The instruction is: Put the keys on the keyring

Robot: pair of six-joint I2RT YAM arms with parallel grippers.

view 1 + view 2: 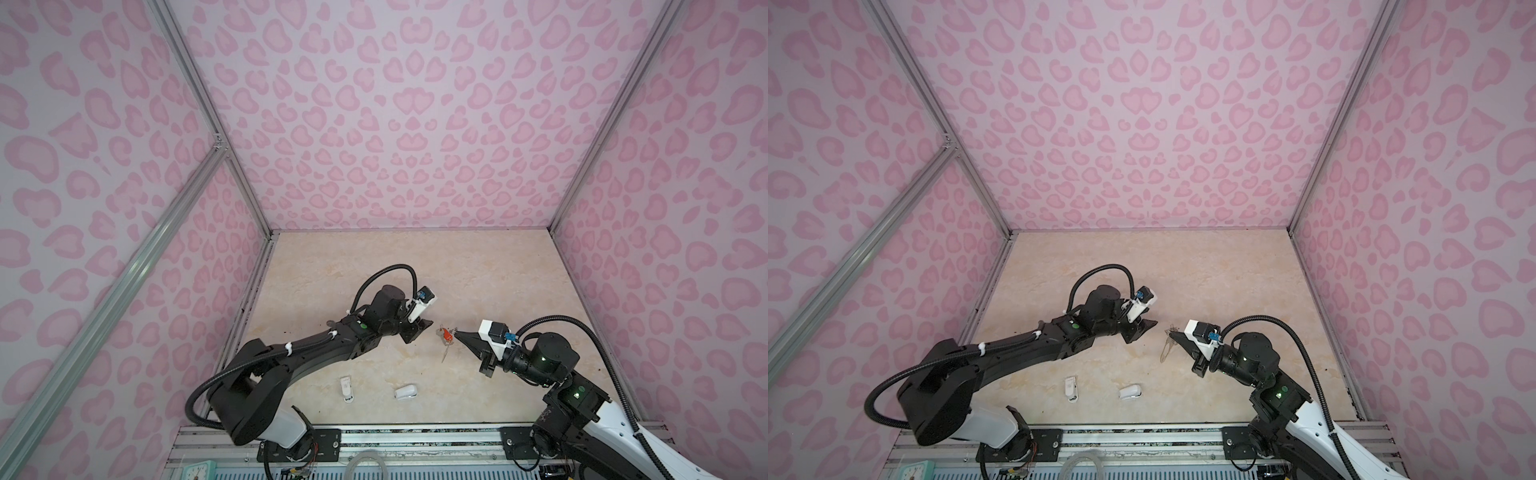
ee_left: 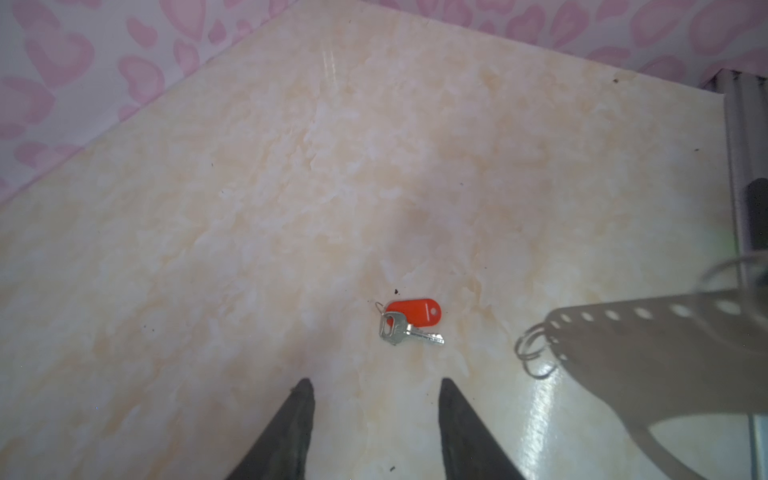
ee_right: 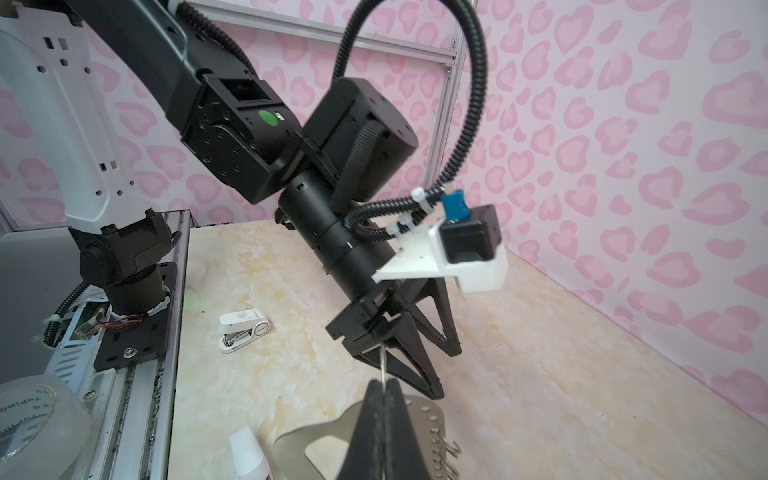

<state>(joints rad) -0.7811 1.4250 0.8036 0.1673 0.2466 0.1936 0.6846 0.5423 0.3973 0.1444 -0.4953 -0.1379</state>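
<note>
While the right gripper is clamped fully shut on the keyring, plate held on edge with its wire rings hanging free, the left gripper hovers over the table, jaws roughly half apart, nothing between them. The orange-tag key lies flat on the table, clear of the rings. In a top view it's at 3 o'clock from the left gripper, just beside the right gripper's tip, at its 9 o'clock.

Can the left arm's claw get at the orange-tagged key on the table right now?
Probably yes: the left claw stands open with the orange-tagged key lying on the table just beyond its tips, nothing between. The keyring, held in the right claw, hangs close alongside.
</note>
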